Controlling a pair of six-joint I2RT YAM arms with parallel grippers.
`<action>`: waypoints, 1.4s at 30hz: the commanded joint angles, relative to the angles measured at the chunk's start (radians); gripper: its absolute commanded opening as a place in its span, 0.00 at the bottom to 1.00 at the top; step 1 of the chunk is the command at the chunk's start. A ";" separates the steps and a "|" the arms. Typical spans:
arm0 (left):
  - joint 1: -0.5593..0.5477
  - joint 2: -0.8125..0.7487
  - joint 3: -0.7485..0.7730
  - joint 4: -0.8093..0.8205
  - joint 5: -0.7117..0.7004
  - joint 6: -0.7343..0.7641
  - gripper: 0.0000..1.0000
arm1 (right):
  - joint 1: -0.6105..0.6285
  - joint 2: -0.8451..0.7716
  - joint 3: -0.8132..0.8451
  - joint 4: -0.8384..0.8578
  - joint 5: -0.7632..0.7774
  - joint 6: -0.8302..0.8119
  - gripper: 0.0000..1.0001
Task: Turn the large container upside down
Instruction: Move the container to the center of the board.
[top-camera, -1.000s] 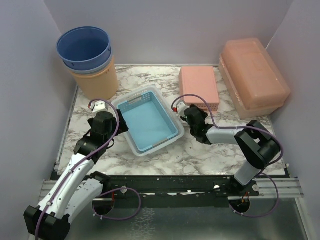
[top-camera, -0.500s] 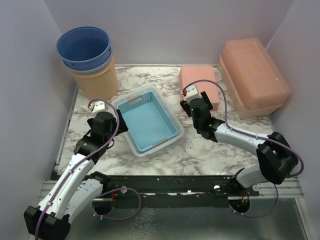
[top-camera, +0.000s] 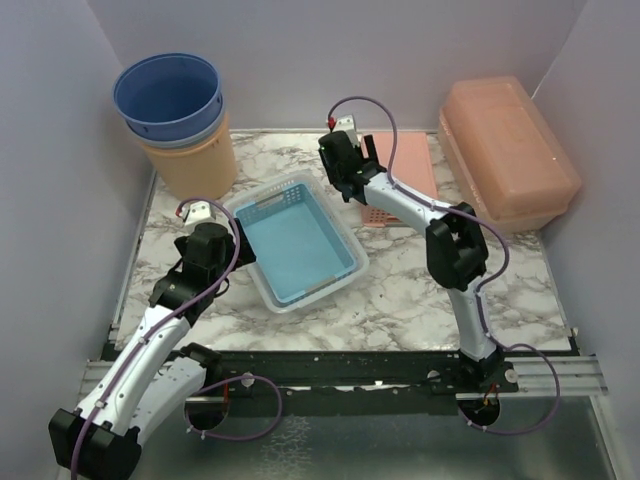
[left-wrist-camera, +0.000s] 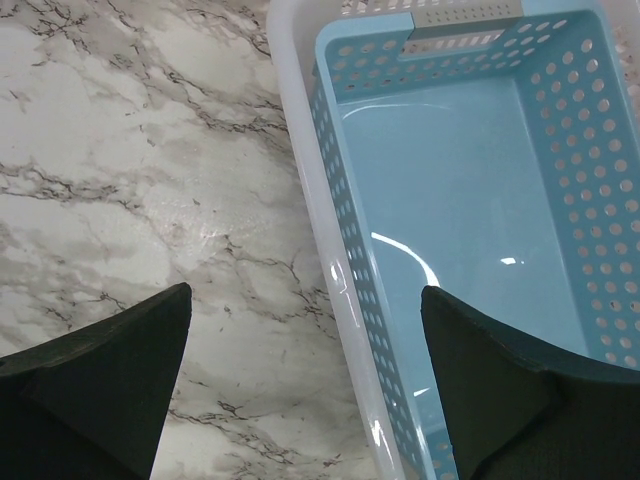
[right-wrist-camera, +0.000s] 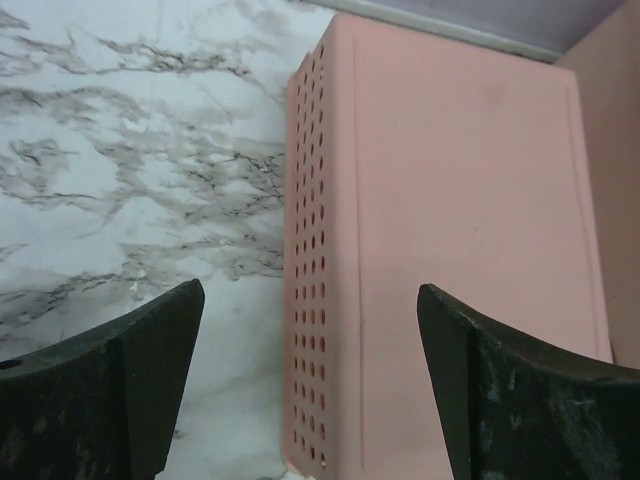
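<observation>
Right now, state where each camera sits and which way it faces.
Top external: above, behind the bases, looking down on table, large container, left arm, right arm.
Left wrist: looks down at blue basket; left fingers show.
Right wrist: looks down at pink basket; right fingers show.
Shared: top external shows both baskets too.

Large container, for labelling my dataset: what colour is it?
The large container is translucent peach-orange; top external view shows it best.

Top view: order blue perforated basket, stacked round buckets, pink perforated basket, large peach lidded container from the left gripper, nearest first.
1. Blue perforated basket, beside the left gripper.
2. Stacked round buckets, back left.
3. Pink perforated basket, back centre-right.
4. Large peach lidded container, far right.
</observation>
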 joint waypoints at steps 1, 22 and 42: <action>0.007 -0.001 -0.004 0.003 -0.028 0.004 0.98 | -0.044 0.175 0.191 -0.226 0.060 0.052 0.92; 0.007 0.026 -0.001 0.001 -0.024 0.006 0.98 | -0.202 0.498 0.352 0.219 0.233 -0.426 0.99; 0.007 0.047 0.000 -0.005 -0.019 0.003 0.98 | -0.275 0.502 0.342 0.144 0.238 -0.332 1.00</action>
